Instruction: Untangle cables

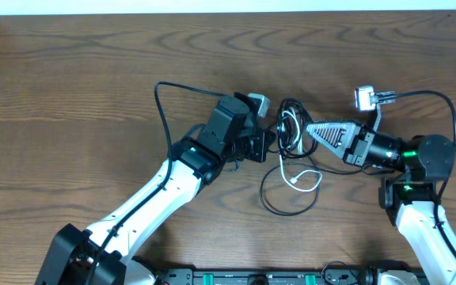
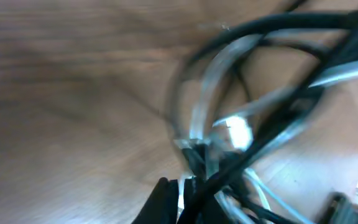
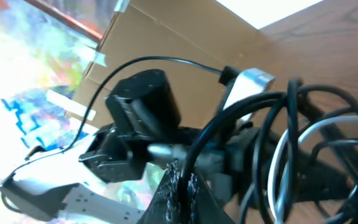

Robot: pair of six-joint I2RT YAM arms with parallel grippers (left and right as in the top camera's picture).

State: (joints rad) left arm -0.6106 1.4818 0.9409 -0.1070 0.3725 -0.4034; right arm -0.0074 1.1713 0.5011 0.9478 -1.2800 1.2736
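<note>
Over the middle of the wooden table [image 1: 70,95], the overhead view showed both arms reaching toward each other. The left gripper [image 1: 266,142] came in from the near left and the right gripper [image 1: 309,129] from the right. The cables [image 1: 291,127] lay in a tangled bunch between the two tips, touching both. Black loops trailed from the bunch toward the near edge. The white cable [image 1: 295,183] ran down out of the bunch and ended in a small plug inside those loops. Both grippers looked pressed together at the bunch, though their tips were too small here to tell more.

From the left wrist, the picture was blurred. The left gripper [image 2: 179,200] showed only as dark fingertips at the bottom edge, drawn together on the cables [image 2: 272,134], which rose from between them and fanned up to the right. A pale strand of the white cable [image 2: 205,106] curved through the black ones. The table [image 2: 55,93] filled the left side.

From the right wrist, the right gripper [image 3: 179,186] had its dark fingertips closed on a black strand of the cables [image 3: 229,121], which arched up and to the right into the bunch. The white cable [image 3: 283,146] looped among the black strands on the right. The left gripper [image 3: 210,158] faced the camera just beyond the bunch, its tips hidden among the strands.
</note>
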